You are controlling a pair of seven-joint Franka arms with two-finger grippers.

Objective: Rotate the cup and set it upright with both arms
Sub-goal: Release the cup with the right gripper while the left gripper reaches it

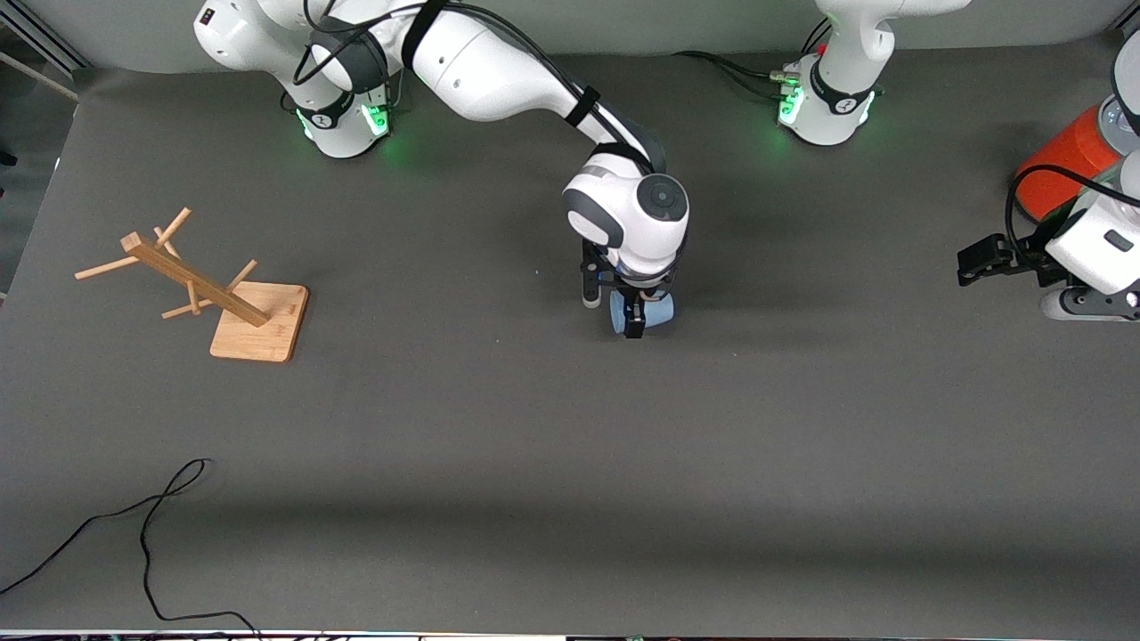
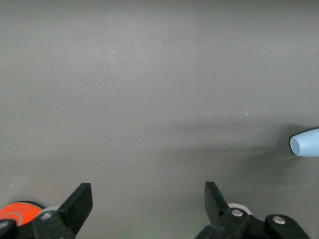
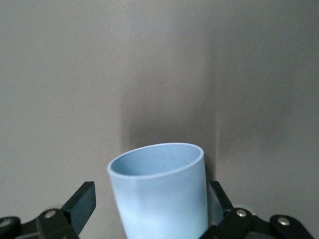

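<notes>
While the cup (image 1: 657, 312) lay on its side near mid-table, it sat between my right gripper (image 1: 613, 313) fingers. Cup was light-blue plastic, matte, plain, tapered, no handle. Long axis ran roughly along the table's length. Which end faced the left arm's end I couldn't tell from the front view. In the right wrist view the open rim (image 3: 156, 160) faced away from my wrist, hollow inside visible, base end cut off by frame edge. My right fingers (image 3: 79, 205) stood spread w/ the cup (image 3: 162, 194) between them; one seemed to touch its wall, the other showed a gap, so no firm grip visible. From the front, my gripper hid only the middle and upper edge of the cup.

Table (image 1: 570, 463) was dark grey, felt-like, flat.

My left gripper (image 1: 980, 264) waited at the left arm's end of the table, fingers (image 2: 77, 201) wide apart, holding nothing. Its wrist view caught the cup (image 2: 305, 143) far off, partly cut by the frame. An orange cylinder (image 1: 1064, 169) w/ grey top stood beside that arm, half hidden.

A wooden rack (image 1: 205, 294), pegs on a slanted post, square base, stood toward the right arm's end. A black cable (image 1: 147, 543) trailed nearer the front camera.
</notes>
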